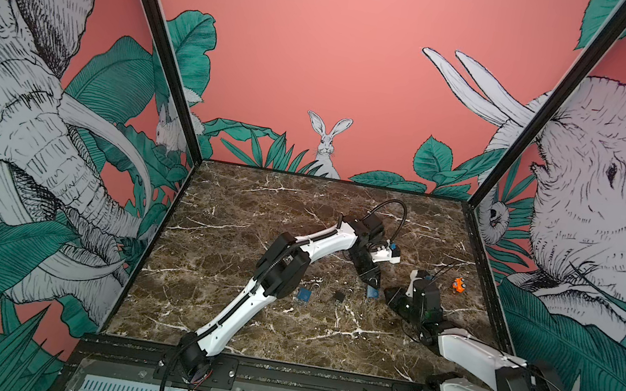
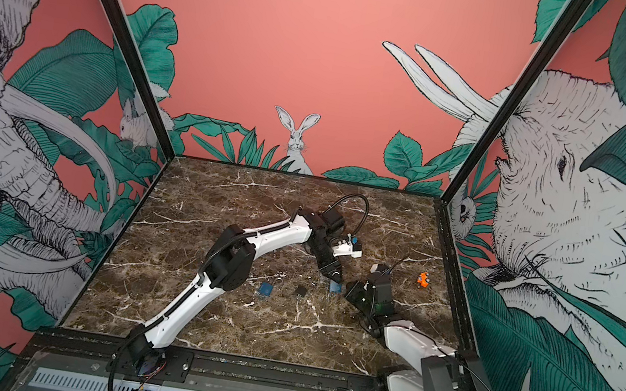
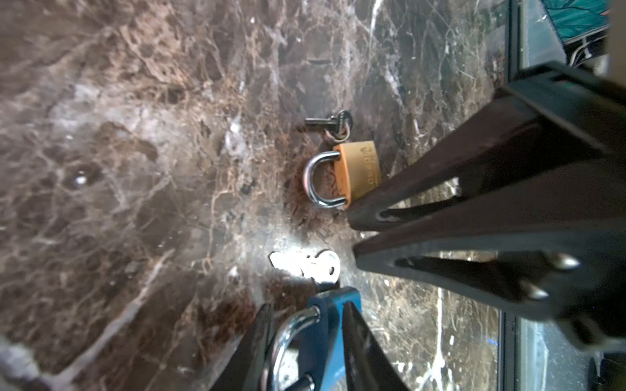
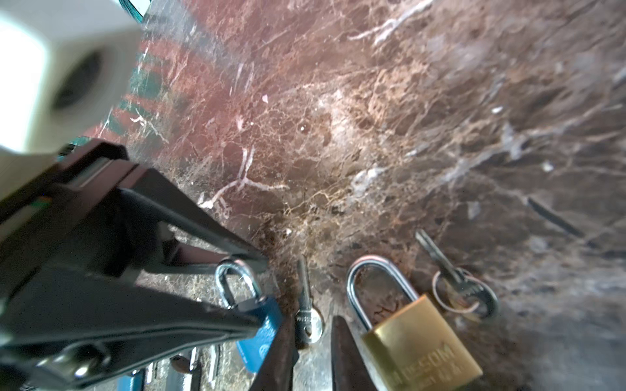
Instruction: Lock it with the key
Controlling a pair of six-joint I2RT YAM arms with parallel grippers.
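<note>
Marble tabletop point(image 1: 259, 322), right of centre: the left gripper point(image 4: 259, 292) reaches across, its fingers spread either side of the blue padlock point(image 4: 264, 335) lying flat. Just right of it, the right gripper point(image 4: 311, 320) is parted slightly, the silver key point(image 4: 306, 304) loose at its tips. A brass padlock point(image 4: 416, 342) lies nearby.

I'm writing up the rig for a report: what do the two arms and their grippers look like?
The left arm and right arm have white links, black joints and black cables. The left gripper and right gripper are black with tapering pointed fingers.
</note>
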